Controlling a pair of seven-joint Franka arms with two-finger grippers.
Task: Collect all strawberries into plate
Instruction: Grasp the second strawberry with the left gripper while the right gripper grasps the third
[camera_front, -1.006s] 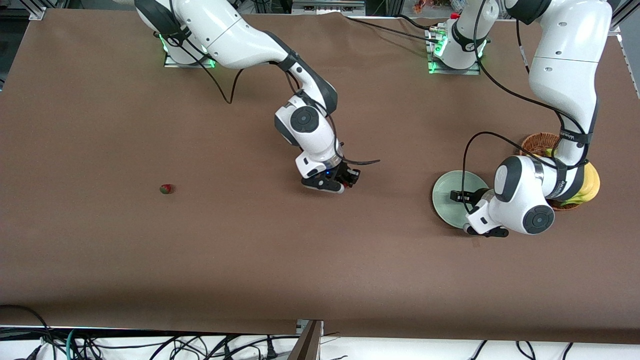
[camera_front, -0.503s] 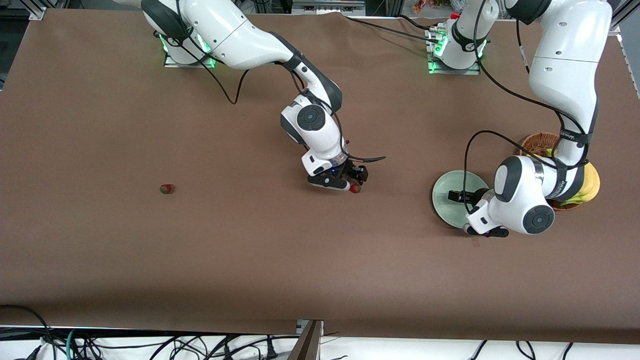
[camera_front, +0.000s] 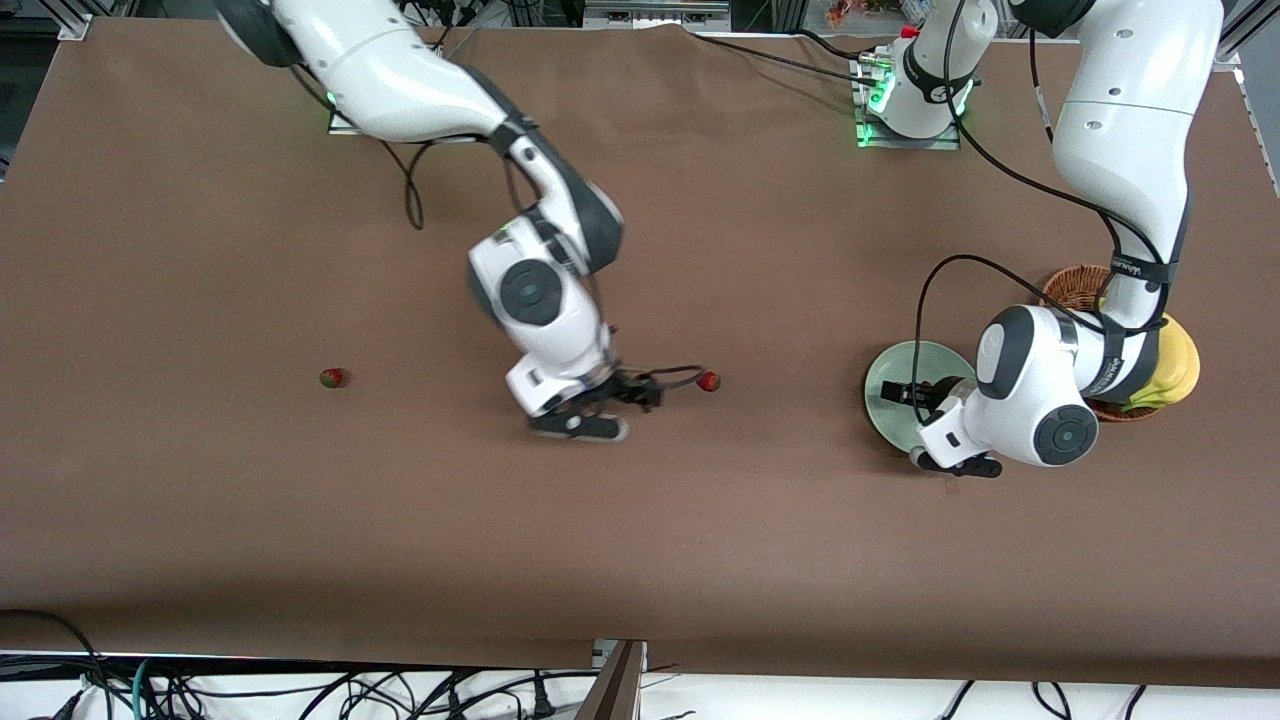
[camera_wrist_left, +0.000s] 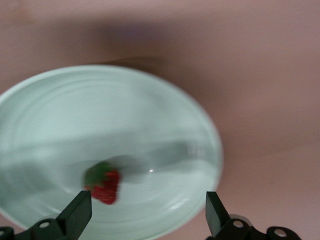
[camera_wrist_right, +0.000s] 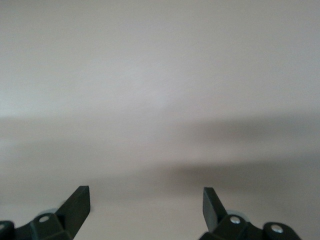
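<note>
The right hand (camera_front: 640, 393) hangs well above the middle of the brown counter (camera_front: 200, 520), its fingers (camera_wrist_right: 75, 202) spread apart with nothing between them. A second ago it was clamped on a strawberry; now that strawberry (camera_front: 709, 381) lies bare on the cloth just beside the hand, toward the left arm's end, and the arm has swung away from it toward its own end. So the berry was set down partway — well short of the plate, about midway along the counter.

At about the same depth, well apart toward the right arm's end, another strawberry (camera_front: 333, 378) lies alone.

The left hand (camera_front: 925, 395) hovers over the mint-green plate (camera_front: 885, 385), jaws wide and empty. Its wrist view shows a third strawberry (camera_wrist_left: 104, 182) lying in the plate's well, so one of three appears delivered. My guess is the mid-counter drop is a relay, leaving that berry where the left arm can reach it while the right arm goes for the one at its own end.

Slightly farther from the camera, beside the plate, a wicker basket (camera_front: 1075, 285) with bananas (camera_front: 1175, 365) sits under the left arm. Nothing lies between the mid-counter berry and the plate.
</note>
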